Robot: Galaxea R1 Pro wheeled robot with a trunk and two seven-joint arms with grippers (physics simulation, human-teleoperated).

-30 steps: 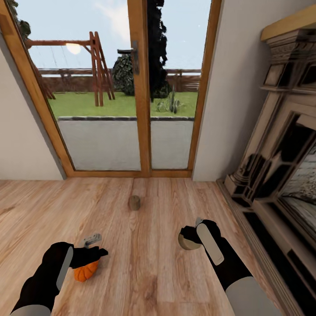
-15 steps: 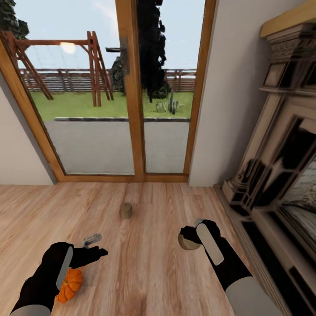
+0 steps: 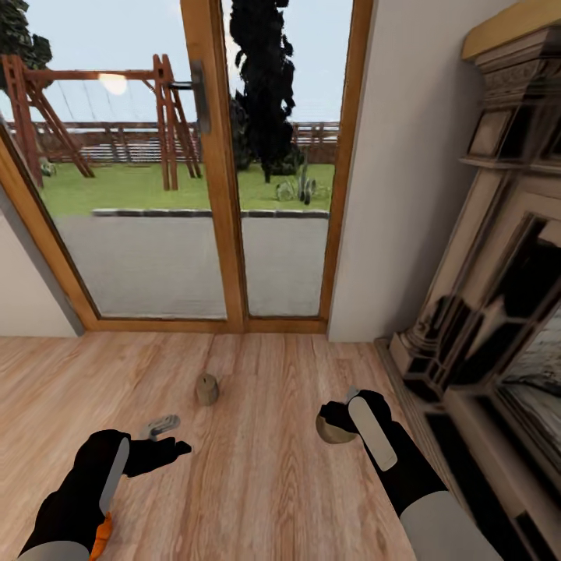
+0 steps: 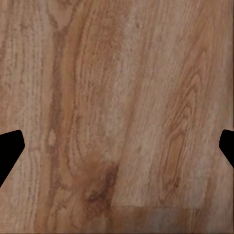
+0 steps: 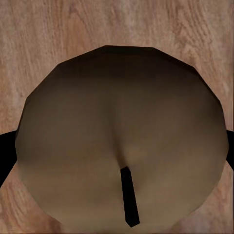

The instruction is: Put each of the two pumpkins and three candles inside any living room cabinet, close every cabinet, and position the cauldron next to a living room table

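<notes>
My right gripper (image 3: 340, 421) is shut on a tan-grey candle (image 3: 330, 432), held just above the wood floor; in the right wrist view the candle (image 5: 122, 136) shows its round top and dark wick between the fingertips. A second candle (image 3: 206, 389) stands on the floor ahead, between the two arms. My left gripper (image 3: 169, 438) is open and holds nothing, and the left wrist view has bare floorboards between its fingertips (image 4: 9, 150). An orange sliver of a pumpkin (image 3: 100, 534) lies on the floor, mostly hidden behind my left forearm.
A wood-framed glass patio door (image 3: 214, 195) stands straight ahead, with a garden beyond. A large ornate fireplace surround (image 3: 499, 296) runs along the right side, close to my right arm. A plain wall (image 3: 389, 195) separates them. Open wood floor (image 3: 257, 483) lies between the arms.
The whole view has shifted: door, floor candle and pumpkin slid left and toward me as the camera moved. Both arms keep their poses. The pumpkin has slipped mostly behind my left forearm.
</notes>
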